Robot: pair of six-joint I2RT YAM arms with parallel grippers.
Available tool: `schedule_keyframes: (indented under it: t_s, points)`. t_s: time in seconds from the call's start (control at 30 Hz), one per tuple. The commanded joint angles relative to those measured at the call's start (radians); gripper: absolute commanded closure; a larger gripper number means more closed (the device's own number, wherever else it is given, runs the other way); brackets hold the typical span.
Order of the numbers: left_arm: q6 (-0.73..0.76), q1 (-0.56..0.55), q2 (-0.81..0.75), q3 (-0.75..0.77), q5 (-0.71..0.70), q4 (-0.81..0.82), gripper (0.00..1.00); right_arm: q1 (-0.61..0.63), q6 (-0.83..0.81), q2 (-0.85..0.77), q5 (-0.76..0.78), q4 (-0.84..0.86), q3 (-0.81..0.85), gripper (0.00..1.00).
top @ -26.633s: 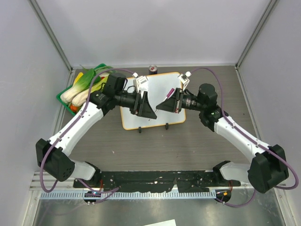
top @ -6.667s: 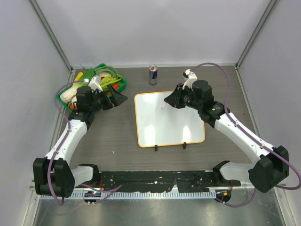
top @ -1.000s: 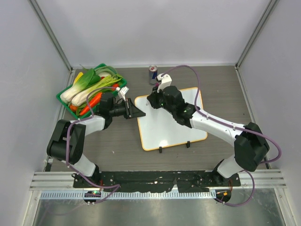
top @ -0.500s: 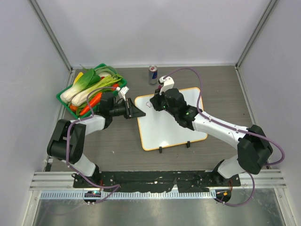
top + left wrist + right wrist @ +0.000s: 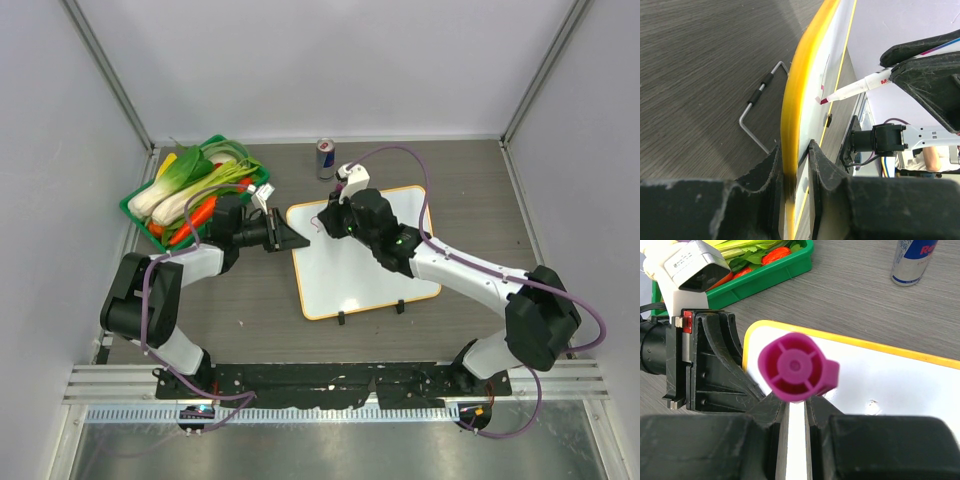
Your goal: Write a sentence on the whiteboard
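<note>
The whiteboard is held tilted above the table, white with an orange-yellow rim. My left gripper is shut on its left edge, one finger above and one below the rim. My right gripper hovers over the board's far left corner, shut on a marker whose magenta end faces the camera. In the left wrist view the marker slants down and its pink tip meets the white face. No words of the sentence show; only a tiny pink mark sits by the tip.
A green tray of leeks and carrots stands far left, close behind my left arm. A drink can stands just beyond the board's far edge. Two black clips sit on the board's near edge, and a wire stand folds out under it.
Over the last second my right gripper has drifted slightly right with the marker. The left grip on the board's edge has not moved.
</note>
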Motion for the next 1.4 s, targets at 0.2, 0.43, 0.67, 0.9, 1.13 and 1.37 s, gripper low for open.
schedule_keyframes:
  t_s: [0.2,0.43,0.67,0.9,1.13,1.37]
  points:
    - [0.08,-0.038,0.023,0.004,-0.03,-0.073,1.0,0.001,0.042,0.041,-0.012,0.021,0.023,0.99]
    - [0.083,-0.04,0.025,0.006,-0.031,-0.076,1.0,0.001,0.065,0.055,0.022,0.026,0.05,0.98]
    - [0.086,-0.04,0.026,0.007,-0.035,-0.081,1.0,0.001,0.074,0.026,0.019,0.02,0.06,0.99]
    - [0.089,-0.04,0.023,0.006,-0.036,-0.085,1.0,-0.002,0.087,-0.051,0.028,0.038,0.043,0.98]
    - [0.091,-0.041,0.023,0.009,-0.035,-0.087,1.0,-0.014,0.067,-0.05,0.078,0.021,0.047,0.98]
    - [0.092,-0.043,0.026,0.009,-0.035,-0.088,1.0,-0.019,0.059,-0.022,0.08,0.014,0.04,0.99]
